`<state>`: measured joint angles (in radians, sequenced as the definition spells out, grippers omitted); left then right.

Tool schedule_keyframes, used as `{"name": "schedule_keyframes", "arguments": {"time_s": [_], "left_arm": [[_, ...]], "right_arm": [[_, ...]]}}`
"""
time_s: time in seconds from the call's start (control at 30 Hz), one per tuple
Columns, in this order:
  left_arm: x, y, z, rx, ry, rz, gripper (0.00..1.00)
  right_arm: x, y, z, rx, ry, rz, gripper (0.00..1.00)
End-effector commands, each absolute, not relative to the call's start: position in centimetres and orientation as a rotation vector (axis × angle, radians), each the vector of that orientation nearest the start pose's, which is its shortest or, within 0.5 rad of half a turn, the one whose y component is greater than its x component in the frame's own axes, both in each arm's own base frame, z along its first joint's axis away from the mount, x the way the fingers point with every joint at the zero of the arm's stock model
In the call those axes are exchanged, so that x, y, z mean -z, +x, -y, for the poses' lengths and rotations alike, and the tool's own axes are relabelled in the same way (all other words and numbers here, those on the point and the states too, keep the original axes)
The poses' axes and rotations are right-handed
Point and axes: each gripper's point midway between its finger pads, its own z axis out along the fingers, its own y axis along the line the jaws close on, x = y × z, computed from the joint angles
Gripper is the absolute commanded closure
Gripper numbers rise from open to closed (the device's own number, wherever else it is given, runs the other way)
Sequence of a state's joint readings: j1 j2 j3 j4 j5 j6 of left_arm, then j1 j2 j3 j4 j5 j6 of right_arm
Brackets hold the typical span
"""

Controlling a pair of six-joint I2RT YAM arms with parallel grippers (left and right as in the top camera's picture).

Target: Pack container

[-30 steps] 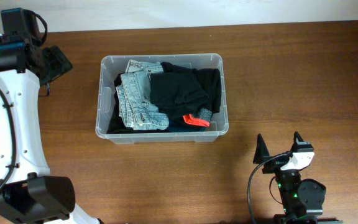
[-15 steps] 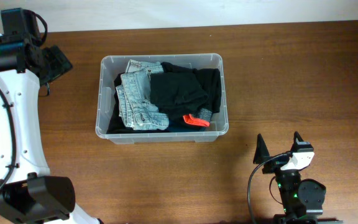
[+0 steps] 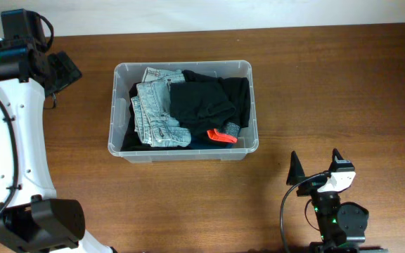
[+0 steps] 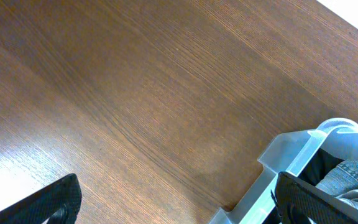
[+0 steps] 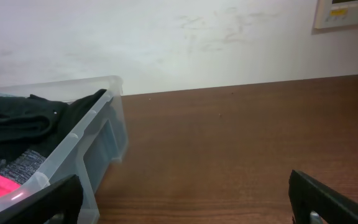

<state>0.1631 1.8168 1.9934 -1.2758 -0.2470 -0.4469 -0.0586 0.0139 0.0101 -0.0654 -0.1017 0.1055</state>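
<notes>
The clear plastic container [image 3: 183,154] sits at the table's middle, full of clothes: light blue jeans [image 3: 155,112] on the left, black garments [image 3: 206,102] on the right, a red-orange piece [image 3: 221,136] at the front. Its corner shows in the left wrist view [image 4: 291,158] and its side in the right wrist view [image 5: 98,143]. My left gripper [image 3: 65,70] is open and empty, raised left of the container; its fingers frame bare wood [image 4: 179,202]. My right gripper [image 3: 315,169] is open and empty near the front right [image 5: 185,199].
The brown wooden table [image 3: 329,91] spreads around the container. A white wall [image 5: 197,37] stands behind the table, with a small white panel [image 5: 347,12] on it at the upper right.
</notes>
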Motion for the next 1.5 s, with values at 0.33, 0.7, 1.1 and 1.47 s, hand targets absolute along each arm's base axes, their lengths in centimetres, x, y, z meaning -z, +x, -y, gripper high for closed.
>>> {"name": "schedule_keyframes", "arguments": {"time_s": [0.33,0.7,1.1,1.47], "left_arm": [[-26.1,39.6,-10.6,-0.241,-0.878,-2.519,0.01],[-29.7,37.8,-6.4,-0.154,-0.710,-2.435,0.01],[-27.5,32.9,-3.2,-0.089,-0.423,-2.224,0.01],[-20.6,28.4,-1.4,-0.054,-0.141,-2.049,0.01]], "right_arm": [[-15.8,24.6,0.1,-0.104,0.076,-1.639,0.02],[-15.8,24.6,0.1,-0.104,0.076,-1.639,0.02],[-15.8,24.6,0.1,-0.104,0.076,-1.639,0.02],[-15.8,24.6,0.1,-0.104,0.076,-1.639,0.02]]}}
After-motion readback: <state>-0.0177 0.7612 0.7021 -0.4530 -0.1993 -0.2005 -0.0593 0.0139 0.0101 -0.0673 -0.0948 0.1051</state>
